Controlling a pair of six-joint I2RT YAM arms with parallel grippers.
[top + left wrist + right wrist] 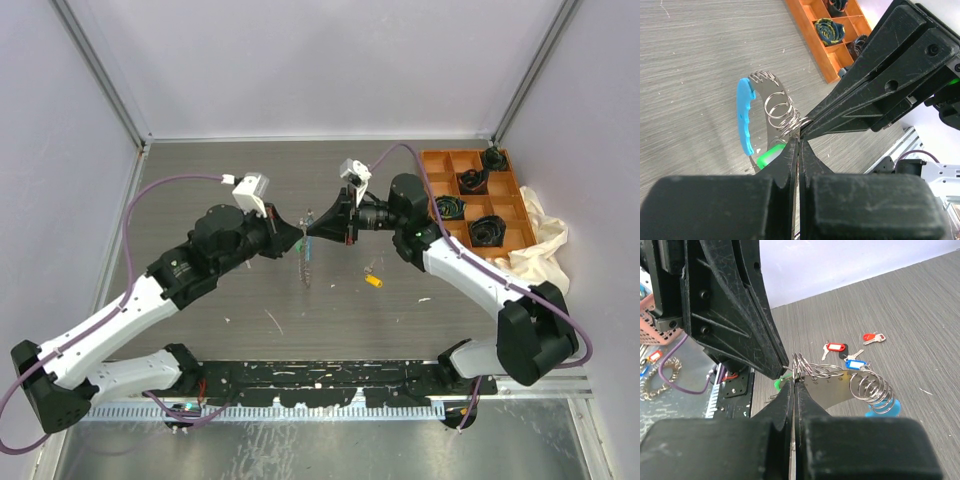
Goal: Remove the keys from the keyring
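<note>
- Above the middle of the grey wood-grain table (250, 180), the left gripper (296, 238) and the right gripper (313, 229) meet tip to tip, raised off the surface.
- Caught between them is the keyring (779, 111). It is a cluster of silvery wire loops joined to a flat silver plate with a toothed end and a curved light-blue plastic piece (744, 117).
- The left gripper's fingers are pressed together, pinching the wire loops at their very tips.
- The right gripper's fingers are likewise squeezed together on the same loops, coming in from the opposite side.
- A bright green plastic piece (771, 155) shows just beside the left fingertips. Whether it hangs on the loops cannot be told.
- Three loose keys lie flat on the table, apart from the keyring: a silver key with a red plastic tag (833, 348), a silver key with a blue plastic tag (855, 363) and a smaller red-headed key (872, 337).
- A small yellow object (373, 281) lies on the table near the right arm.
- At the far right stands an orange compartment tray (436, 172) holding dark coiled items (488, 230), with a crumpled cream cloth (545, 235) against its side.
</note>
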